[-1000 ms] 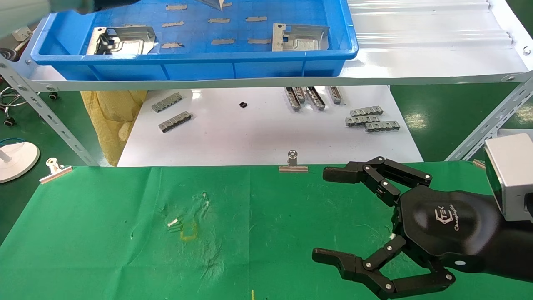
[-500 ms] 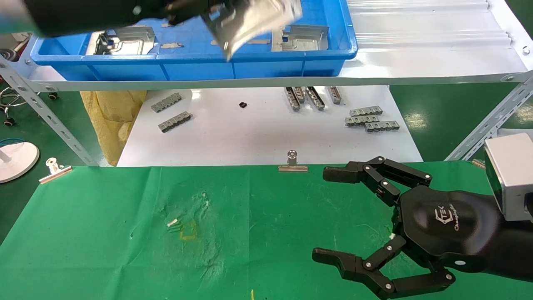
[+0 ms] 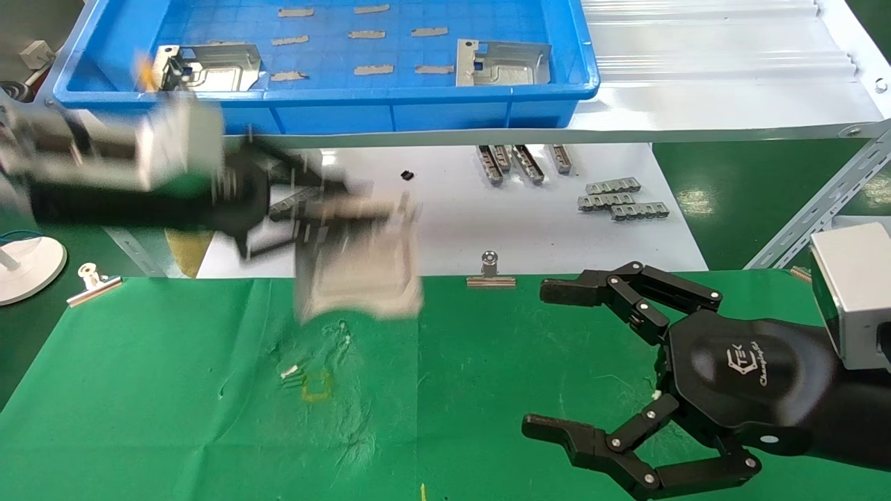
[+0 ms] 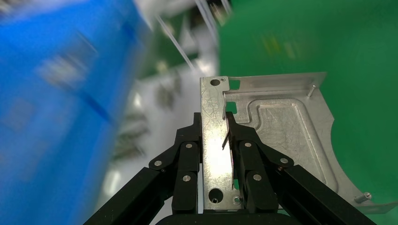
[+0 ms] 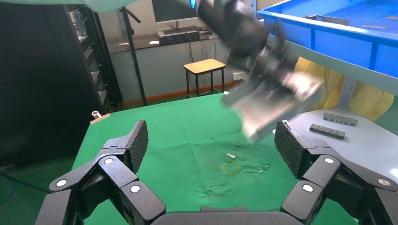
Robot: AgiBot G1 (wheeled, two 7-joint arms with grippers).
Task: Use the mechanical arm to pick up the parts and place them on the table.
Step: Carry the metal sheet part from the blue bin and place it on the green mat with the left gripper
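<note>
My left gripper [image 3: 327,216] is shut on a silvery stamped part [image 3: 362,271] and carries it in the air over the far edge of the green table [image 3: 174,403], blurred by motion. In the left wrist view the fingers [image 4: 187,150] pinch the part [image 4: 281,126] along its flat edge strip. The held part also shows in the right wrist view [image 5: 274,103]. Two more parts [image 3: 209,66] [image 3: 505,62] lie in the blue bin [image 3: 348,97]. My right gripper [image 3: 546,356] hangs open and empty over the table's right side.
The bin stands on a raised shelf whose metal rail [image 3: 626,132] runs across the view. Below it a white board [image 3: 431,229] carries small grey slotted bars [image 3: 619,198]. Binder clips [image 3: 490,273] [image 3: 90,282] sit at the table's far edge. A yellowish stain [image 3: 317,386] marks the cloth.
My left gripper has swung down and toward me from above the blue bin, with the part in it, to well above the table's far edge. The right arm has not moved.
</note>
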